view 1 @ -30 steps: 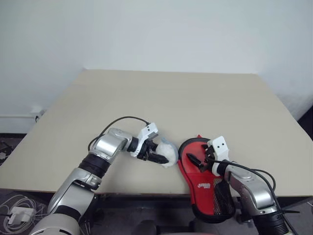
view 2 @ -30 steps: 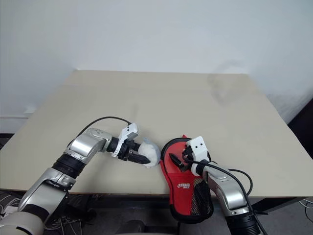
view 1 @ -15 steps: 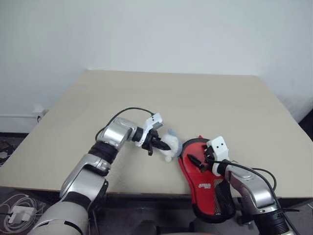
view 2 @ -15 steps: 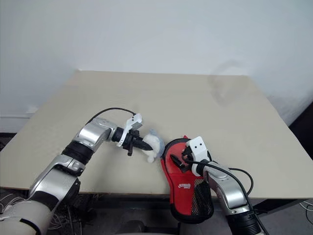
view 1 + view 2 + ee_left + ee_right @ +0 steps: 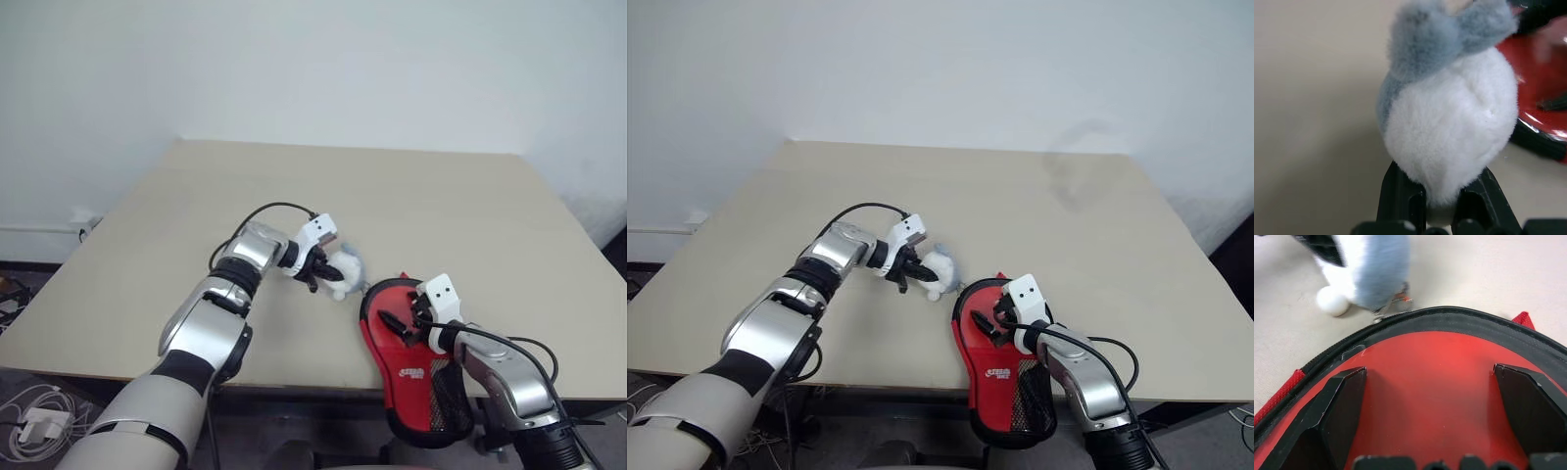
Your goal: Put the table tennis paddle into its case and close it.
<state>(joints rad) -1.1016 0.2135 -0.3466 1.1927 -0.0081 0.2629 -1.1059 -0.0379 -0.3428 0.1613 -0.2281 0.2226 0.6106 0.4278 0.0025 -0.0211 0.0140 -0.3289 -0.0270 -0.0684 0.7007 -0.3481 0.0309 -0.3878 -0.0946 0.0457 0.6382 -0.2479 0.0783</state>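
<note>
Nearest you, at the table's (image 5: 147,255) front edge, lies the case (image 5: 416,377), a red soft cover with black trim and a mesh pocket hanging over the edge. Your right gripper (image 5: 400,324) rests on its round end with the fingers spread wide, one tip to each side of the red surface, holding nothing. Whether that red between the fingers is the paddle's rubber face under a clear side, or the case itself, cannot be told; no handle shows.

Just beyond the right fingertips runs the black zip edge of the case. Past that edge, close by, is a small white and grey plush toy (image 5: 340,274) with a metal clip. Your left gripper (image 5: 321,273) is clamped on the toy's base, the fingers (image 5: 1400,196) pinching the fur from both sides.

Expect the case to be light and floppy; it will likely buckle if pushed. Take it by the stiffer black trim near the zip, and press down on the round end to steady it. The plush may be the zip pull; if so, it should give a soft, secure hold for drawing the zip round.
</note>
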